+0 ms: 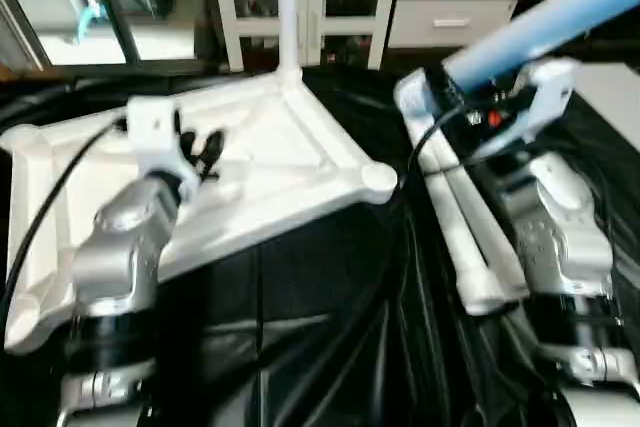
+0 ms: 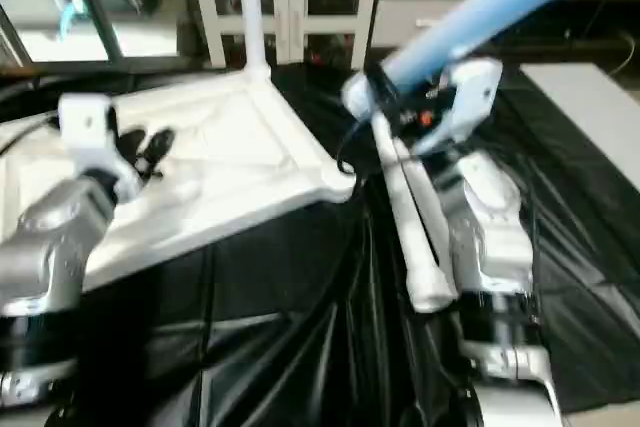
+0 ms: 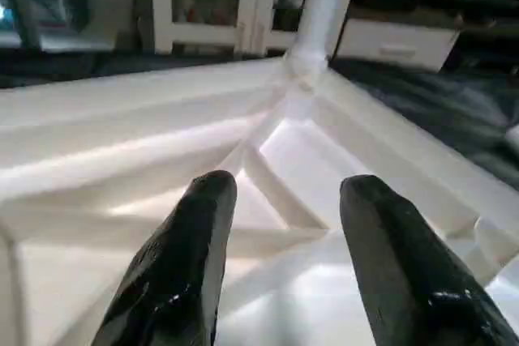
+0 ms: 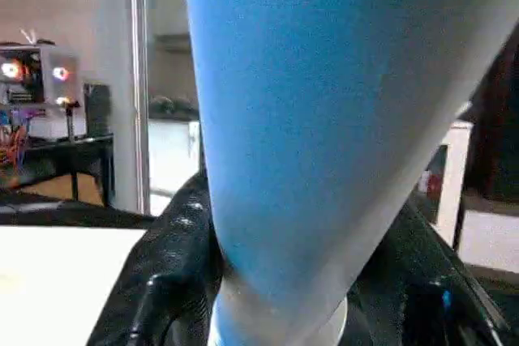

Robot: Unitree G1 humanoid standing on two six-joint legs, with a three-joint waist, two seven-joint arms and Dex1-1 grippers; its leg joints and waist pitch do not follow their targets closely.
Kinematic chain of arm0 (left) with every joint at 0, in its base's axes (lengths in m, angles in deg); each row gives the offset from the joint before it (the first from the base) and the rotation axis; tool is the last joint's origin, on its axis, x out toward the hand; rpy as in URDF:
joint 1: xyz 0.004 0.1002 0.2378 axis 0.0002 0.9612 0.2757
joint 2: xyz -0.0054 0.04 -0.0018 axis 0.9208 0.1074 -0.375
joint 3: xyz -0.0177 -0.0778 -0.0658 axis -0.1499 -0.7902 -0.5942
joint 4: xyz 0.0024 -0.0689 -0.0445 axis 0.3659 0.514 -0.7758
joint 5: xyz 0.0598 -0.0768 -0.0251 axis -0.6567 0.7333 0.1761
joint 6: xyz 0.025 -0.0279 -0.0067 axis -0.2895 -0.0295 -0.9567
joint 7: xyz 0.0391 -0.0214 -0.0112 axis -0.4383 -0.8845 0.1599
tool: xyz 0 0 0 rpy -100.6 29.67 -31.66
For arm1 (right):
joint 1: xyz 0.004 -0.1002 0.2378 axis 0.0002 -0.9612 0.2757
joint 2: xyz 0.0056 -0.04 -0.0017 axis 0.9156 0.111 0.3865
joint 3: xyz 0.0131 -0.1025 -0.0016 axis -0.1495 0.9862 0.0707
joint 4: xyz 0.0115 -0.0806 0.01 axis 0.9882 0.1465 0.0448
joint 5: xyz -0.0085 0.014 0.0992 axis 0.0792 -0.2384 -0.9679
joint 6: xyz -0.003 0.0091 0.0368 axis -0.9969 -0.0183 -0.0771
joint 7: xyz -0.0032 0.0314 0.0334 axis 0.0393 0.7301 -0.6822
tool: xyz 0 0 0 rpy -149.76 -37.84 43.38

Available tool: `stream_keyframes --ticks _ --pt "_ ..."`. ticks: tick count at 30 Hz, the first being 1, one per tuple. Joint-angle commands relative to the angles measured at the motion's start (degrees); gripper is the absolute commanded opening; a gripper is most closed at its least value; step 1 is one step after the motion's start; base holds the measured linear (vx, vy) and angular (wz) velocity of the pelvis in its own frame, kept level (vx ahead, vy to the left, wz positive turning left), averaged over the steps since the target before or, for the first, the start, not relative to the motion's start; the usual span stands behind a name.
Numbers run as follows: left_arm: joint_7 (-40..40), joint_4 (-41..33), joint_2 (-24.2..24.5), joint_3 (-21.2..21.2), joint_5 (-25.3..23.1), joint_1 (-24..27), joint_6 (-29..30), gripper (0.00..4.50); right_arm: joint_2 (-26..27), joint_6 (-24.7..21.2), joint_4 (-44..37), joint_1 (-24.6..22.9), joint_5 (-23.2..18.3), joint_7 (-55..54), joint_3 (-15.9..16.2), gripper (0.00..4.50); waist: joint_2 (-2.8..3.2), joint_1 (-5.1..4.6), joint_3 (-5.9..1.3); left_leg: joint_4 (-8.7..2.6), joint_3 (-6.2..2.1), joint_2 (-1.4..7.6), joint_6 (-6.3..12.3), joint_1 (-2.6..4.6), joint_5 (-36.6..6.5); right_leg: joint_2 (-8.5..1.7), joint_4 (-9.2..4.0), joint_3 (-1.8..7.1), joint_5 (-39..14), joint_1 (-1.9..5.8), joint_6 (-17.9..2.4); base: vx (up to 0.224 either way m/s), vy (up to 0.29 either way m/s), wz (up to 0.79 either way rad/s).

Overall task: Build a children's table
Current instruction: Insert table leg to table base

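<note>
Motion blur is smearing both head views; the tabletop is glaring white (brightest toward 10 o'clock), the black sheet glinting.

Smooth, faintly glossy white plastic tabletop under the left gripper's shiny black fingers; right of it, wrinkled glossy black sheeting; forearms brushed silver metal

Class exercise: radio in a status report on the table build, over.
Left gripper jaws open above the tabletop. Right gripper shut on a leg, lifted. One leg upright in far socket; two legs loose on black sheet.
</note>
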Motion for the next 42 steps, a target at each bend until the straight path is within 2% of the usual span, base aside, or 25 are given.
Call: stream_keyframes --ticks 1,7,15,21,29,42 --pt "-0.27 -1.09 -0.14 0.28 -0.22 -0.45 0.62 2.39 -0.19 -0.57 -1.35 0.04 0.58 -0.34 0.24 1.84 -0.05 -0.06 -3.55 -3.46 0.24 0.51 2.56 1.40 -3.64 -2.28 -3.80 1.19 7.80 3.05 -13.18 0.000 0.000 0.00" --pt "-0.27 -1.09 -0.14 0.28 -0.22 -0.45 0.62 2.39 -0.19 -0.57 -1.35 0.04 0.58 -0.34 0.24 1.84 -0.06 -0.16 -3.62 -3.43 0.21 0.40 2.13 1.31 -3.58 -2.26 -3.86 1.26 7.59 2.93 -12.61 0.000 0.000 0.00" --pt "-0.27 -1.09 -0.14 0.28 -0.22 -0.45 0.62 2.39 -0.19 -0.57 -1.35 0.04 0.58 -0.34 0.24 1.84 -0.10 -0.10 -3.87 -3.12 0.23 0.24 3.25 1.16 -1.14 -2.19 -3.48 1.24 11.62 3.09 -13.03 0.000 0.000 0.00" --pt "-0.27 -1.09 -0.14 0.28 -0.22 -0.45 0.62 2.39 -0.19 -0.57 -1.35 0.04 0.58 -0.34 0.24 1.84 -0.09 -0.12 -3.78 -3.23 0.24 0.30 3.04 1.22 -2.60 -2.23 -3.64 1.22 9.86 3.06 -13.14 0.000 0.000 0.00" --pt "-0.27 -1.09 -0.14 0.28 -0.22 -0.45 0.62 2.39 -0.19 -0.57 -1.35 0.04 0.58 -0.34 0.24 1.84 -0.14 -0.10 -3.90 -3.08 0.23 0.21 3.33 1.14 -1.41 -2.20 -3.43 1.22 11.93 3.18 -13.24 0.000 0.000 0.00" --pt "-0.27 -1.09 -0.14 0.28 -0.22 -0.45 0.62 2.39 -0.19 -0.57 -1.35 0.04 0.58 -0.34 0.24 1.84 -0.10 -0.05 -3.93 -3.05 0.22 0.23 3.47 1.17 -1.40 -2.23 -3.41 1.22 11.68 3.20 -13.36 0.000 0.000 0.00"
